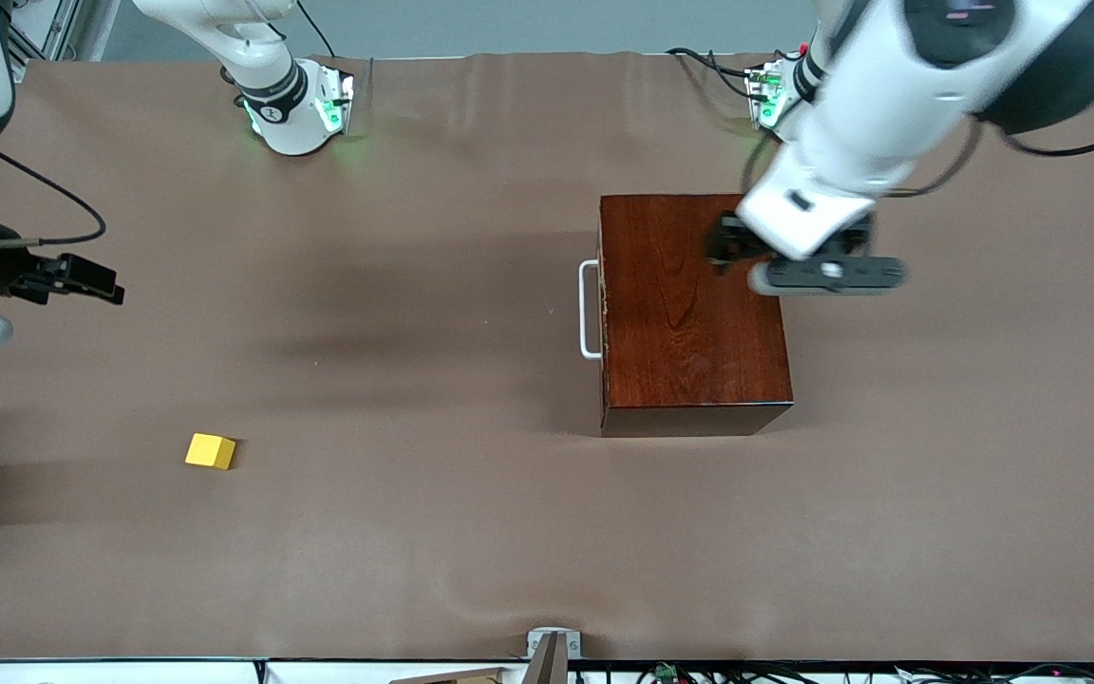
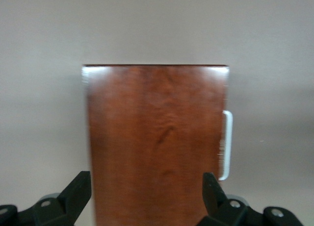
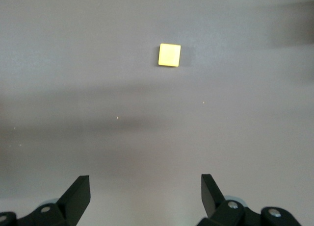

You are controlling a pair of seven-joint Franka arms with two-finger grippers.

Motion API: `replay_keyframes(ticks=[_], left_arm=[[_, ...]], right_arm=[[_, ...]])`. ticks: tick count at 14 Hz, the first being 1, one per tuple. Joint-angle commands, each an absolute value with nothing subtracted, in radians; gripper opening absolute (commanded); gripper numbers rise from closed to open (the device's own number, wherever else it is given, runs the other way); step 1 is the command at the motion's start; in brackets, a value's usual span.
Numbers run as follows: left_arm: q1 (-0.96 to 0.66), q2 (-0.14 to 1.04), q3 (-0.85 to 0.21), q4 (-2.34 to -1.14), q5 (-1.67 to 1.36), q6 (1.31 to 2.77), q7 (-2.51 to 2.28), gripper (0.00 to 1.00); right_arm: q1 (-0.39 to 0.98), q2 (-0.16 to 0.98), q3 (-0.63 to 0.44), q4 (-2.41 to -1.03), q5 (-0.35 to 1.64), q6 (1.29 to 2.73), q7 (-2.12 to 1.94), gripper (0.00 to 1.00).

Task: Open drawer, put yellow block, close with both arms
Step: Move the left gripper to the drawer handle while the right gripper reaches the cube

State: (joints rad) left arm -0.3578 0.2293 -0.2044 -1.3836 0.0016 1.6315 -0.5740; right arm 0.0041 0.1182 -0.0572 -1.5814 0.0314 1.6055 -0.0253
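The dark reddish-brown wooden box [image 1: 694,313] stands toward the left arm's end of the table. Its drawer is pushed in, so only the white bar handle [image 1: 589,311] shows, facing the right arm's end. My left gripper [image 1: 726,245] hangs over the box top near the robots' side. It is open, with nothing between its fingers; in the left wrist view the box [image 2: 157,142] and handle [image 2: 226,145] lie below the gripper [image 2: 145,188]. The yellow block [image 1: 211,451] rests on the cloth toward the right arm's end. My right gripper [image 1: 96,280] is open over bare cloth, apart from the block [image 3: 169,55].
Brown cloth covers the table [image 1: 433,532]. The two green-lit arm bases [image 1: 305,109] [image 1: 770,95] stand along the robots' edge with cables beside them. A small metal bracket [image 1: 553,644] sits at the table edge nearest the front camera.
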Motion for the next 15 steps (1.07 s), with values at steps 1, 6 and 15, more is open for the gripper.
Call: replay_keyframes(ticks=[1, 6, 15], left_arm=[[-0.455, 0.291, -0.198, -1.325, 0.023, 1.666, -0.730, 1.00], [-0.514, 0.310, -0.210, -1.281, 0.018, 1.652, -0.759, 1.00], [-0.689, 0.394, -0.180, -1.269, 0.028, 1.683, -0.939, 1.00]], right_arm=[[-0.011, 0.153, -0.051, -1.568, 0.023, 1.641, -0.028, 1.00], [-0.003, 0.218, -0.049, -1.568, 0.035, 1.680, -0.026, 1.00], [-0.009, 0.388, -0.051, -1.566, 0.021, 1.830, -0.028, 1.00]])
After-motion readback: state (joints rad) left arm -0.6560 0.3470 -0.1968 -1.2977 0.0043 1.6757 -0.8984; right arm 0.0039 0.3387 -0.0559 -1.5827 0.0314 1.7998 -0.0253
